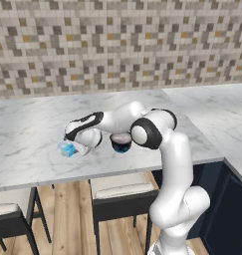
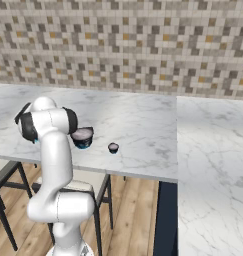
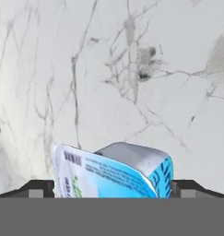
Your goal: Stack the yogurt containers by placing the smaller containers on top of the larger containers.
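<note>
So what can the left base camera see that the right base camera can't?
Left base view: the blue box on the counter, at the gripper.

Right base view: the tiny cup, standing apart to the right of the tub.

Both: the tub near the counter edge, the white arm, the tiled wall and two stools under the counter.

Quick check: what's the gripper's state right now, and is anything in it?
Gripper: a finger on each side of the light-blue boxy container at the marble counter; whether it is clamped shut cannot be told.
</note>
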